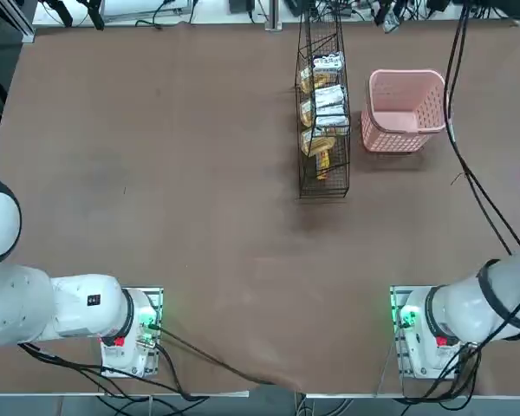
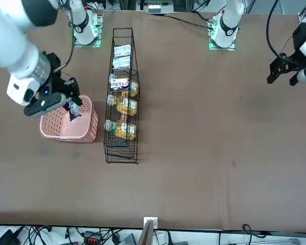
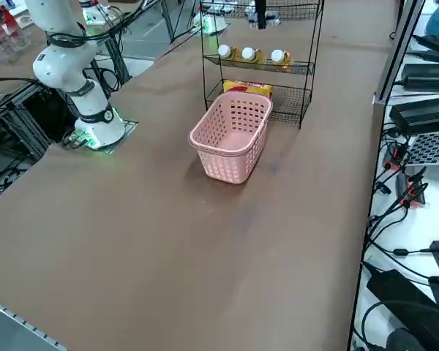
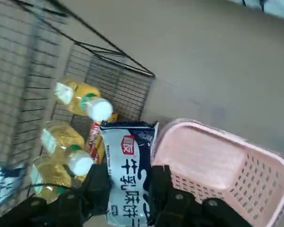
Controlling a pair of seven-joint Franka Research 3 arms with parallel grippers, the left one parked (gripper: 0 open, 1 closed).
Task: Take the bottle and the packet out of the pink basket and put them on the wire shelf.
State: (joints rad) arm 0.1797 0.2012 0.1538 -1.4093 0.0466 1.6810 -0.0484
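My right gripper [image 4: 128, 189] is shut on the packet [image 4: 130, 165], a white packet with dark blue print that stands upright between the fingers. In the front view the gripper [image 2: 71, 104] holds the packet [image 2: 74, 110] just over the pink basket [image 2: 66, 133], on the side nearer the wire shelf [image 2: 121, 153]. The basket [image 1: 405, 74] looks empty from overhead. Amber bottles with white caps [image 4: 85, 99] lie on the shelf's tiers, and their caps [image 3: 247, 53] show in the side view. Which of them is the task's bottle I cannot tell.
The shelf [image 1: 300, 130] stands directly left of the basket from overhead and holds other white packets [image 1: 328, 62] and a yellow packet [image 3: 245, 88] on its lowest tier. Cables and equipment [image 3: 424, 110] lie beyond the table's right edge.
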